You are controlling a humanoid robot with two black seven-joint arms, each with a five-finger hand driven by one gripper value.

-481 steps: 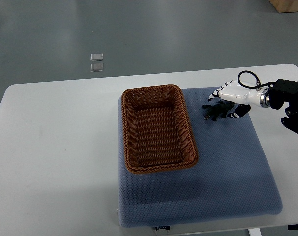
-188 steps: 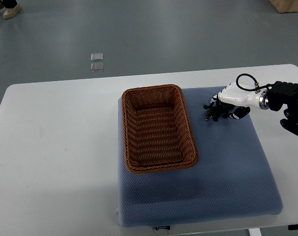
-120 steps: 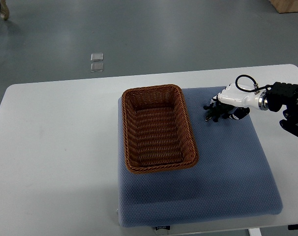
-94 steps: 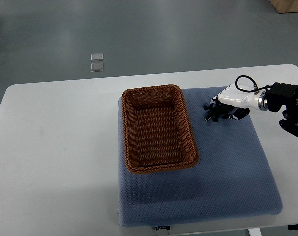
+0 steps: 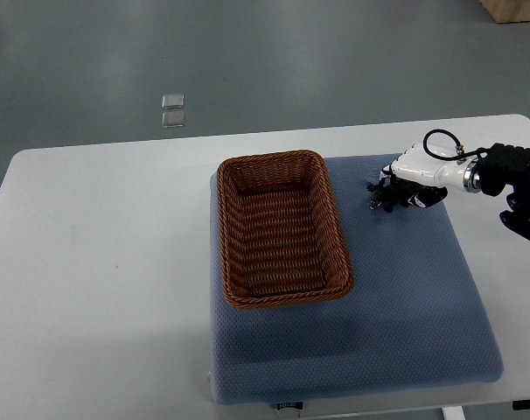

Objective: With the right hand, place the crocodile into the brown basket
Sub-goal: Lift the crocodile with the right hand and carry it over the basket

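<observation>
The right hand (image 5: 409, 178) sits low over the far right part of the blue pad (image 5: 405, 297), its arm coming in from the right edge. Its fingers (image 5: 393, 187) are curled down around the crocodile (image 5: 379, 199). The dark toy lies under and just left of the palm, with only its ends poking out from beneath the fingers. The hand appears to be closed on the toy, though whether the toy has left the pad cannot be told from this steep angle.

The step in hand seems to be securing the grasp before the carry. To do it well, the fingers should wrap the body of the toy and not just pinch a leg or the tail (a small, knobbly thing like this could swivel or slip out of a partial hold). The lift should then go straight up, high enough to clear the near wall of the brown basket (image 5: 338, 229). The basket stands to the hand's left on the same pad, near but not touching, so the carry is a short sideways move. The toy is best let go over the middle of the woven floor, not at the rim.

By count there is one crocodile, one basket, one pad and one white counter (image 5: 99, 262) under them. One robot hand shows; the left is out of view. Beyond the counter, two small clear squares (image 5: 171, 111) lie on the floor, one just behind the other.
</observation>
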